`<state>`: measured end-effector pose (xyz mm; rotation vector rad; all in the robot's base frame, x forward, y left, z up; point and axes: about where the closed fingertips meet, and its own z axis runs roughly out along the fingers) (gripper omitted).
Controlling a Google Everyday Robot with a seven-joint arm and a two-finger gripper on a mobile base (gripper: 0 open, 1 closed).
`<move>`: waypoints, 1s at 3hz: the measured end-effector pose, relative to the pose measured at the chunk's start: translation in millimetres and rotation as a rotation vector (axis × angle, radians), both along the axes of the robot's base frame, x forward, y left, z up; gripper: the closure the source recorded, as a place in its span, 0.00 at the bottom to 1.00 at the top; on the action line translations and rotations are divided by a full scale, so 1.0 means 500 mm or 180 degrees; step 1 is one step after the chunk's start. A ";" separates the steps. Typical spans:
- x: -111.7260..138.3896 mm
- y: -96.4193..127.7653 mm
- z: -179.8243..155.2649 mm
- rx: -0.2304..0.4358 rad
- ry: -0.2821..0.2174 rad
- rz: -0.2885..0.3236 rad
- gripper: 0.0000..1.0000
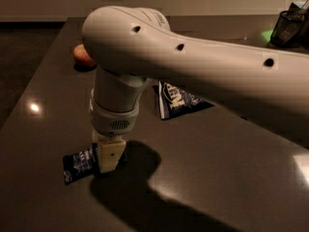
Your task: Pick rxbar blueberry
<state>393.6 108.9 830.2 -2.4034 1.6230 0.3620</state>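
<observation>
The rxbar blueberry [77,164], a small flat dark navy wrapper with white lettering, lies on the dark table [231,168] near the front left. My gripper [109,161] points straight down from the big cream arm. Its tip is at the bar's right end and covers that end. I cannot tell whether it touches the bar.
A larger crinkled blue-and-white chip bag [179,100] lies behind the arm at mid table. An orange round fruit [83,56] sits at the back left. A black wire basket [290,25] stands at the back right. The table's left edge is well away from the bar.
</observation>
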 end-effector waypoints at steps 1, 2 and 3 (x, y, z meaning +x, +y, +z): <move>0.000 -0.008 0.004 0.0008 0.0010 -0.0034 0.78; 0.006 -0.019 0.023 0.0048 0.0015 -0.0098 0.99; 0.027 -0.045 0.080 0.0160 0.0053 -0.0179 1.00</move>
